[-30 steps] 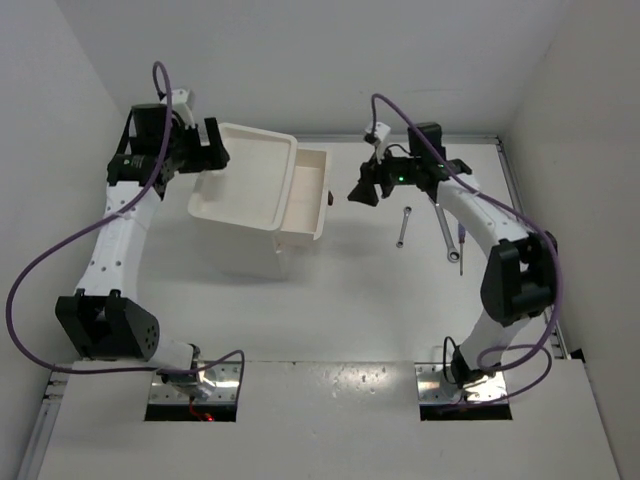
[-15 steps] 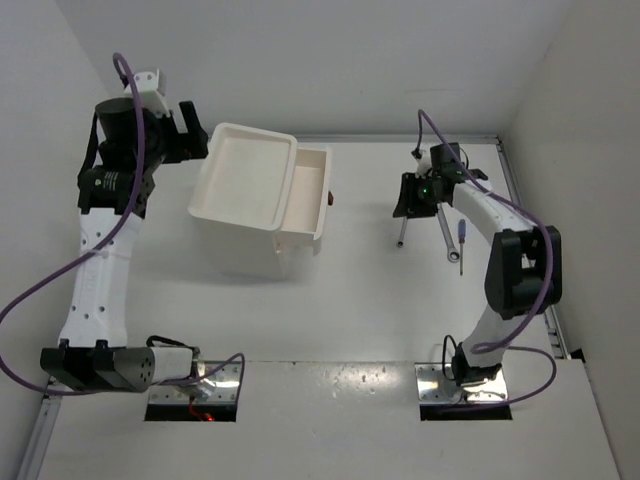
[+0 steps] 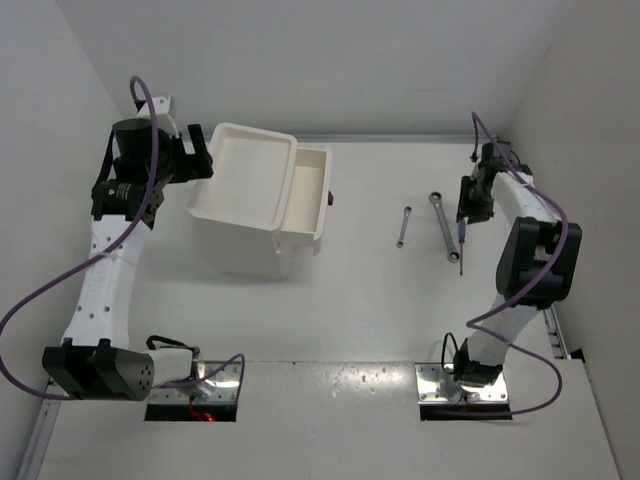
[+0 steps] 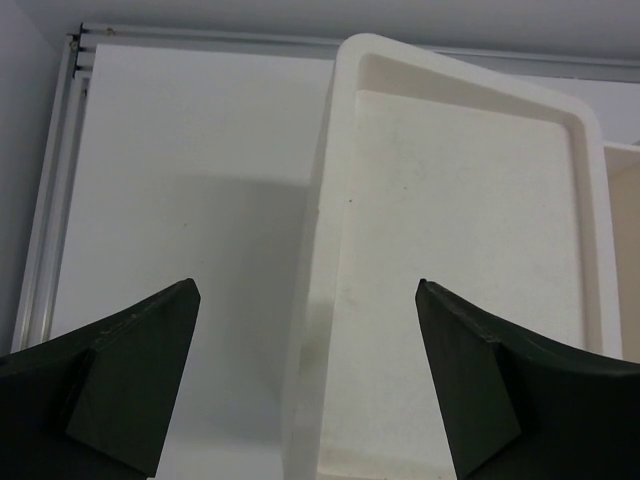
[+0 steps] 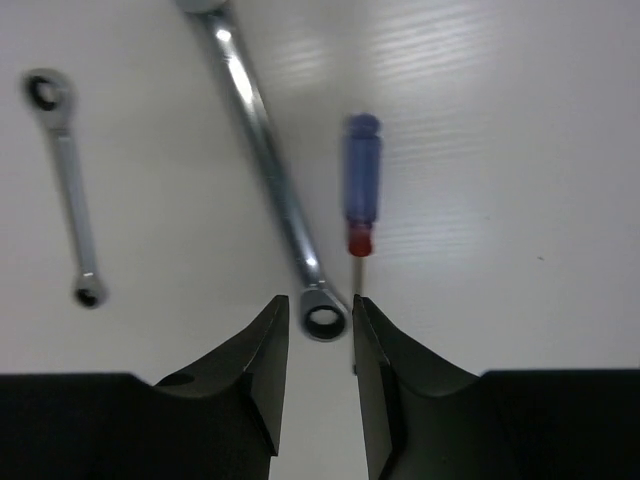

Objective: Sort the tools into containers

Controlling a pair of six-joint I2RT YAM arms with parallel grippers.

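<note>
Two silver wrenches (image 3: pixel 403 227) (image 3: pixel 445 228), one blue-handled screwdriver (image 5: pixel 361 180), one drawer unit (image 3: pixel 245 200).

The left arm (image 3: pixel 100 280) and right arm (image 3: pixel 488 335) wear white shells linked by chunky black joints, each trailing a looping purple cable (image 3: pixel 30 290). Their bases sit on shiny metal plates (image 3: pixel 225 378) (a red wire (image 3: pixel 203 414) shows by the left one). The fingers (image 4: pixel 120 380) are dark, matte wedges.

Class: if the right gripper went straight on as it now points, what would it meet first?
Probably the ring end of the longer wrench, seen between the jaws of the right gripper; the shaft of the blue-handled screwdriver lies just beside. Height is unclear.
</note>
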